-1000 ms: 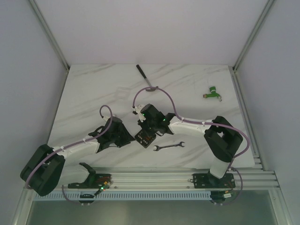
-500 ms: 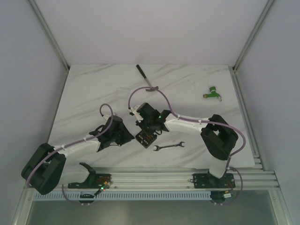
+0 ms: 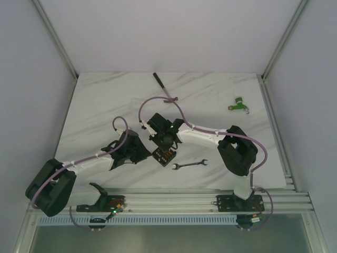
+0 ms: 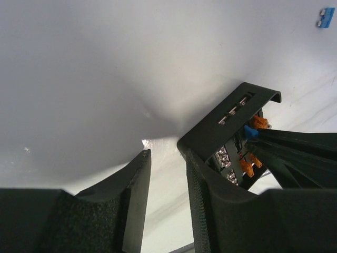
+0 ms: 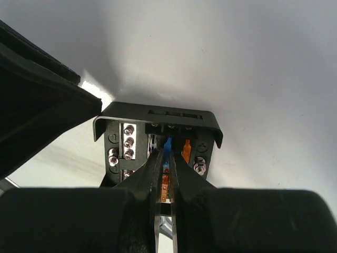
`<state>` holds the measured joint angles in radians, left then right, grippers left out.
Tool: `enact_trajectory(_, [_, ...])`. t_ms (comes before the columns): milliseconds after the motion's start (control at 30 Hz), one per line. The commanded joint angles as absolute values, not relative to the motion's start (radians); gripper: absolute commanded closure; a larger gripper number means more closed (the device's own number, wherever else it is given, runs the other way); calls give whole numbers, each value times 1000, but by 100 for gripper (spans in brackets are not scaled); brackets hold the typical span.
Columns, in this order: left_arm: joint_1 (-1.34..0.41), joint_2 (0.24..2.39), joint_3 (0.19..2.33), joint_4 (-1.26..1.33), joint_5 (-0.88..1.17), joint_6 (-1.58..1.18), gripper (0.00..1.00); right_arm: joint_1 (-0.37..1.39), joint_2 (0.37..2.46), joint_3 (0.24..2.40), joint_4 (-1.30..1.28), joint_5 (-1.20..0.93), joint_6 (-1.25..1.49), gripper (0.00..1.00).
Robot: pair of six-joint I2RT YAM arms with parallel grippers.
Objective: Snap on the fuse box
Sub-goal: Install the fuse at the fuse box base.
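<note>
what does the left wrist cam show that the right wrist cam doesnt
Left wrist only: a loose blue fuse lying apart on the table, and the open left hand with nothing between its fingers. Right wrist only: the right hand pinching the box's blue fuse from both sides. Both: the fuse box, its orange fuses and silver screws.

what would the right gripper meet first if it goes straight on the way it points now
The fuse box. The right gripper points into its open face with a blue fuse at its tips, probably pinched, so that fuse would likely press into the box first.
</note>
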<state>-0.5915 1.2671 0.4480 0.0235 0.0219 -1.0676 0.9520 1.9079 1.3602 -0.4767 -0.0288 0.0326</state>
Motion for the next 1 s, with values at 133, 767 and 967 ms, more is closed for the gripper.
enact_trajectory(133, [-594,1264,436,65,22,-1066,55,958,2057,1297,-591,32,35,100])
enact_trajectory(767, [-582,1130,368,39,-22,-1070,31,908,2203,1298,-603,111,89,100])
enact_trajectory(967, [-578,1087,374,12,-41,-1041,20,915,2022,1334,-584,49,101,84])
